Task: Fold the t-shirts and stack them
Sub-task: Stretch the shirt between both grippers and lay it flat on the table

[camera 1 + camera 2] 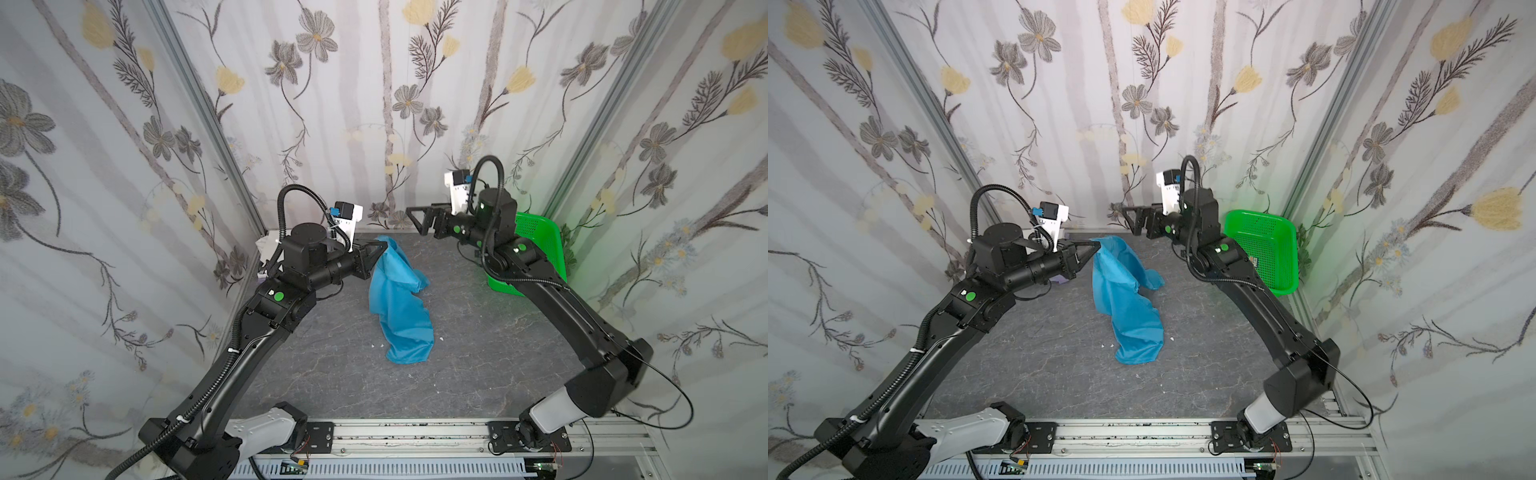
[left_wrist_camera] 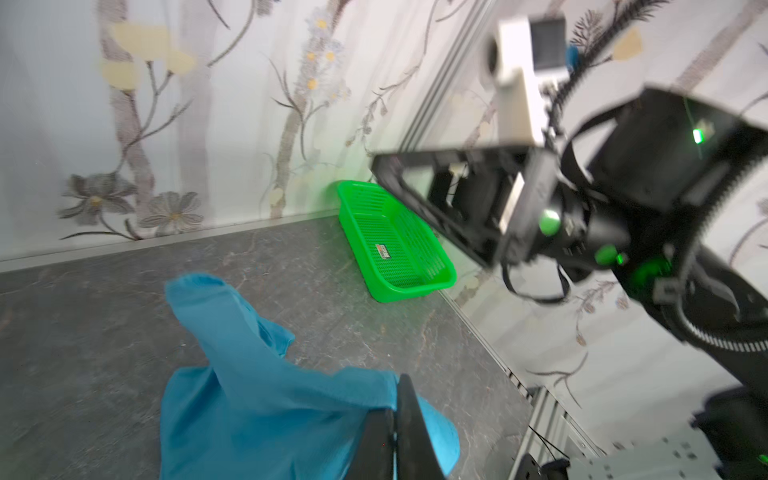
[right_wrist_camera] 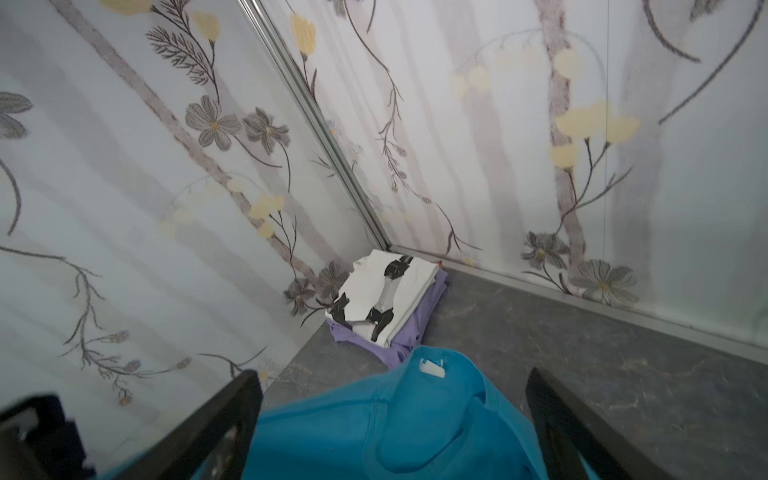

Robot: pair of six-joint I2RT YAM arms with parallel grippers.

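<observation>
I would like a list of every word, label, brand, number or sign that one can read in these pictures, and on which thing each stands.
No text can be read anywhere.
Sticker inside the green basket: too blurred to read.
White tag in the collar of the teal-blue t-shirt: no legible print.
White t-shirt: black-grey figures only, no letters visible.

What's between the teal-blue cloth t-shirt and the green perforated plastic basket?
Nothing: only bare grey tabletop lies between the teal-blue t-shirt and the green basket, seen in the left wrist view.
</observation>
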